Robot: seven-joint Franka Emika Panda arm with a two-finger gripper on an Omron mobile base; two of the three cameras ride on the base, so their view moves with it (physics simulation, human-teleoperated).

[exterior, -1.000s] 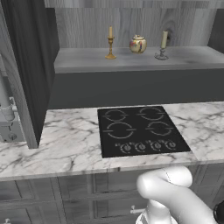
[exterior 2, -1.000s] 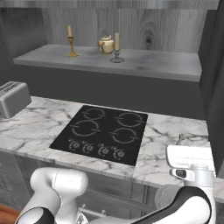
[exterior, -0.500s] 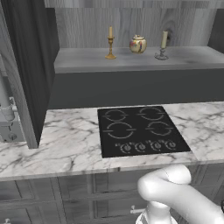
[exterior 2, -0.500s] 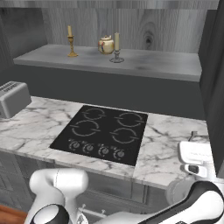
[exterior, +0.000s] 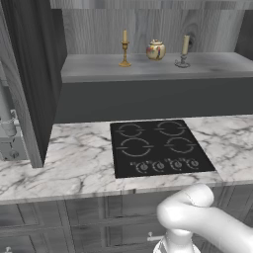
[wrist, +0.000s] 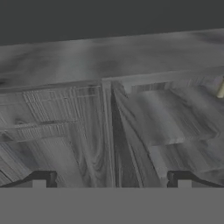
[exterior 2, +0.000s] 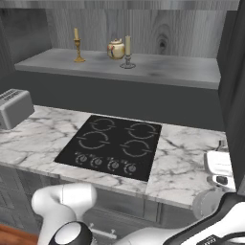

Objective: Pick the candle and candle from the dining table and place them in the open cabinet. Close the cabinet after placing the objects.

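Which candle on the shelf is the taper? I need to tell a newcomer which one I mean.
Look above the black cooktop to the grey cabinet shelf. Three things stand in a row there; the taper candle is at the left end, beside the round lidded jar. It is thin, yellow, on a slender gold candlestick, unlike the pale stubby candle on a grey base.

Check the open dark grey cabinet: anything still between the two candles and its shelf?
No. The thin yellow taper in its gold candlestick and the stubby pale-olive candle on a grey base already stand on the cabinet shelf, flanking a cream-and-gold jar.
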